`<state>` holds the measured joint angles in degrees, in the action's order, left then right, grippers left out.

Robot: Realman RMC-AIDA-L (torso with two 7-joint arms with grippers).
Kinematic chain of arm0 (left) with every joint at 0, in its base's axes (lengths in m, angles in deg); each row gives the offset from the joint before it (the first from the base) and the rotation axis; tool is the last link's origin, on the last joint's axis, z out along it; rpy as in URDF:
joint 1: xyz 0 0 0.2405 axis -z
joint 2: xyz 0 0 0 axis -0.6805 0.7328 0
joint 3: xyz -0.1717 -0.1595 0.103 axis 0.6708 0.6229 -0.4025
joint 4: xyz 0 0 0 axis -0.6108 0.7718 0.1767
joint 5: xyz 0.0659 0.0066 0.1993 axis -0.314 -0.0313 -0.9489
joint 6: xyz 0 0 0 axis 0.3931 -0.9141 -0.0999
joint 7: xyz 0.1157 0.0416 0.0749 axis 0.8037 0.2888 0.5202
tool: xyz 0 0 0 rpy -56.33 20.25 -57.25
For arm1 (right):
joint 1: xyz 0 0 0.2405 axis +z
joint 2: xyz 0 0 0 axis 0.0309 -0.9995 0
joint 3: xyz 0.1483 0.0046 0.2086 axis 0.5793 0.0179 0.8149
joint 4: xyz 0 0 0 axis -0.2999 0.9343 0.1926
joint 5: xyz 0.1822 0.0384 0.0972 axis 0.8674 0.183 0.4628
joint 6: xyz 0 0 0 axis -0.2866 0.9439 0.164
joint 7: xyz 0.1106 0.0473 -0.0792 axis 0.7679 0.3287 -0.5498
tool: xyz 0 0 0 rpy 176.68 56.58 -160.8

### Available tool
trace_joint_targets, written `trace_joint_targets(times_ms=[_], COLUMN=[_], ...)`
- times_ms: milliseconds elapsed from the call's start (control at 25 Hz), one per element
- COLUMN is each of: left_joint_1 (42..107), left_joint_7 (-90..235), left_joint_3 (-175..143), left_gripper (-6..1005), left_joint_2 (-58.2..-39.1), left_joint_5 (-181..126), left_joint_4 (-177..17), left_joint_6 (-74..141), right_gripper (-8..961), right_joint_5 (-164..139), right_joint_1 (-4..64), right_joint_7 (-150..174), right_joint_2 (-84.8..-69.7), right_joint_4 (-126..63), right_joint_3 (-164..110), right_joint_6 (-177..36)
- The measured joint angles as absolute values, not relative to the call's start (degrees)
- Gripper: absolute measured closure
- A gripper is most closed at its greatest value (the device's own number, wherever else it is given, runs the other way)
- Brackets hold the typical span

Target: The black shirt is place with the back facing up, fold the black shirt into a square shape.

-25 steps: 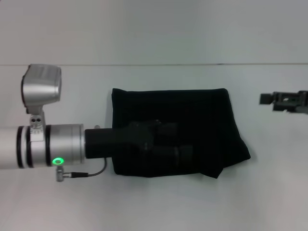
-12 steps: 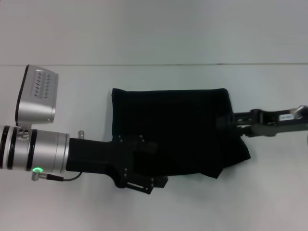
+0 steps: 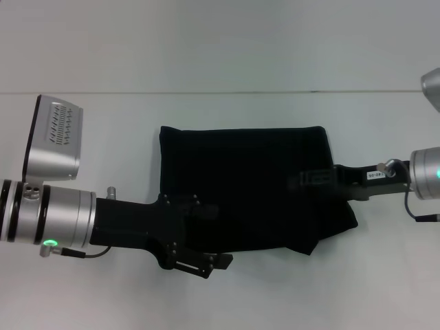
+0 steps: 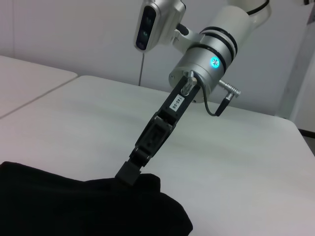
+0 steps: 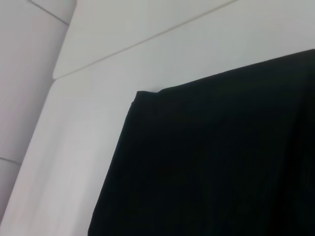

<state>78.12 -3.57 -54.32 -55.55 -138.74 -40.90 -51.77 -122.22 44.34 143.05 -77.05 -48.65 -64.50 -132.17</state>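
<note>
The black shirt [image 3: 247, 172] lies folded into a rough rectangle in the middle of the white table, with a rumpled flap sticking out at its front right corner. It also shows in the left wrist view [image 4: 74, 206] and the right wrist view [image 5: 221, 162]. My left gripper [image 3: 210, 261] is at the shirt's front left edge, low over the table. My right gripper [image 3: 302, 181] reaches in from the right over the shirt's right part. In the left wrist view the right gripper [image 4: 129, 172] has its tip above the fabric.
The white table [image 3: 220, 302] runs all around the shirt. Its far edge meets another white table top. The left arm's silver wrist [image 3: 48, 213] lies over the table's left side, and the right arm's wrist [image 3: 427, 172] is at the right edge.
My left gripper has drawn back from the shirt's middle to its front left edge. My right gripper has come in from the right over the shirt's right part.
</note>
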Motion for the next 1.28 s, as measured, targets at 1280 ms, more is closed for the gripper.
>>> trace_joint_targets(times_ms=[1280], left_joint_1=[77.9], left_joint_7=[-3.95], left_joint_3=[-53.81], left_gripper=[51], left_joint_2=[-54.93], left_joint_5=[-138.8], left_joint_4=[-40.84], left_joint_6=[-51.62], right_gripper=[312], right_joint_5=[-121.66], right_joint_1=[45.19], right_joint_7=[142.52], right_joint_2=[-80.8], right_joint_4=[-47.29], right_joint_3=[-63.78], right_joint_6=[-124.08])
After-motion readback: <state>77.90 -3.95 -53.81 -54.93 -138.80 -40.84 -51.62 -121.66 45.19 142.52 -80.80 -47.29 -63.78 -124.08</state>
